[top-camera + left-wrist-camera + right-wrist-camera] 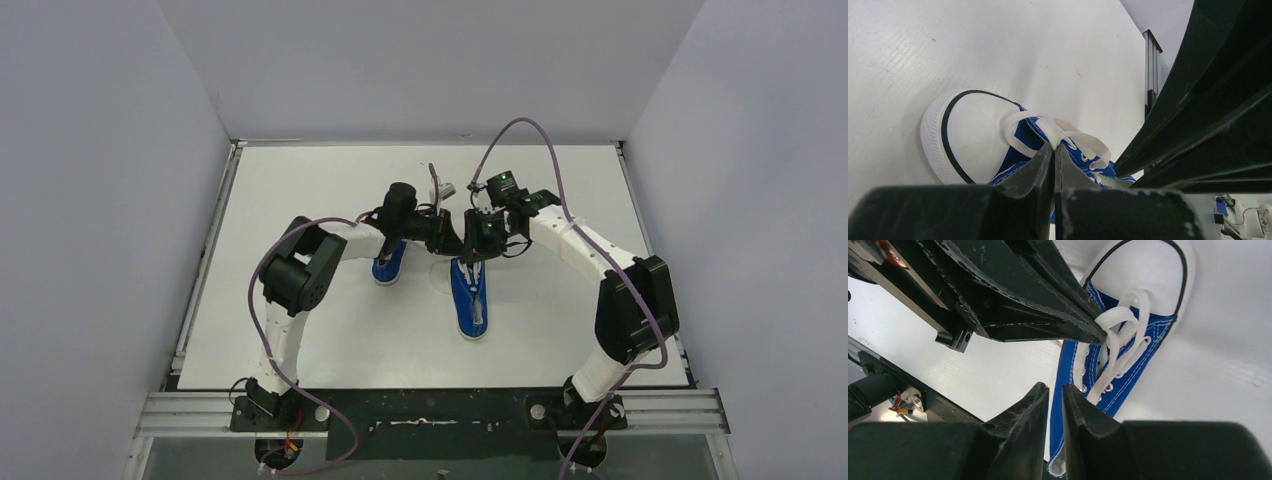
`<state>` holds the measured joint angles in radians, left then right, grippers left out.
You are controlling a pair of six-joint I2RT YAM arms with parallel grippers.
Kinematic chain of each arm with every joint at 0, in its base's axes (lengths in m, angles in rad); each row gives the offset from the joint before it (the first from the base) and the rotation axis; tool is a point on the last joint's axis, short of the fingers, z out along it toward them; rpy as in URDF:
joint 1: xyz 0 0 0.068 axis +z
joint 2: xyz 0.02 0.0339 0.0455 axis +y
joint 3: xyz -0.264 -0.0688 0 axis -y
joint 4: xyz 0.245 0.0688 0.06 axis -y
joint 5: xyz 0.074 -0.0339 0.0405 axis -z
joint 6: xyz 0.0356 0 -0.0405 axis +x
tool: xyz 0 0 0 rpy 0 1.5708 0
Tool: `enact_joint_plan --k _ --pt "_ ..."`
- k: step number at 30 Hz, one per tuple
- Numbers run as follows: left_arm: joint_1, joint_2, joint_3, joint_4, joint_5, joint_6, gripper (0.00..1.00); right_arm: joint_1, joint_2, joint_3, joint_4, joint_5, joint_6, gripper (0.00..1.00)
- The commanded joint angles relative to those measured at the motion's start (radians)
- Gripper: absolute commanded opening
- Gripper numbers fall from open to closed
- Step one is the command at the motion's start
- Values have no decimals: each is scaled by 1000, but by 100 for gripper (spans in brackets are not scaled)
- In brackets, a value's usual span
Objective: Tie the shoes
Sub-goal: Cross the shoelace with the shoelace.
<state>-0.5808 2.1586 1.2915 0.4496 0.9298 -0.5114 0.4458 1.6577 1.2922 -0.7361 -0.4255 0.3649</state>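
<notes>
Lying directly beneath both grippers, a small blue sneaker (1155,332) has its white lace (1120,320) loose and untied. The left gripper (1054,150) has its fingers pressed together, pinching a loop of that lace just above the eyelets nearest the toe. The right gripper (1055,392) hangs close by, a little toward the heel. Its fingers stand a narrow slit apart with nothing visible between them.

Several things could go wrong from here. The pinch catches only a thin flat band, so a pull could let the lace slip free. The shoe looks light and nothing pins it down, so tension on the lace may drag or lift it. The two grippers are crowded, so a reach by the right one could strike the left fingers or close on air.

The toe cap (1143,270) points straight away from the right gripper. The long axis runs from under its fingertips outward, with the heel end back toward its wrist. Seen from above, that axis runs roughly near to far across the table (300,200).

The second sneaker (388,265) sits beside the left gripper on its outer side, partly hidden under that arm.
</notes>
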Motion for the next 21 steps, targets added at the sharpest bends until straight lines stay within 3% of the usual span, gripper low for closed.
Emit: enact_joint_plan --k 1,11,21 --pt "-5 -7 46 10 35 20 0 12 0 -2 49 -20 29 20" --pt "-21 0 58 29 43 1 0 14 39 25 -82 211 9 28" --pt "-22 7 51 21 50 6 0 12 56 31 -64 244 17 27"
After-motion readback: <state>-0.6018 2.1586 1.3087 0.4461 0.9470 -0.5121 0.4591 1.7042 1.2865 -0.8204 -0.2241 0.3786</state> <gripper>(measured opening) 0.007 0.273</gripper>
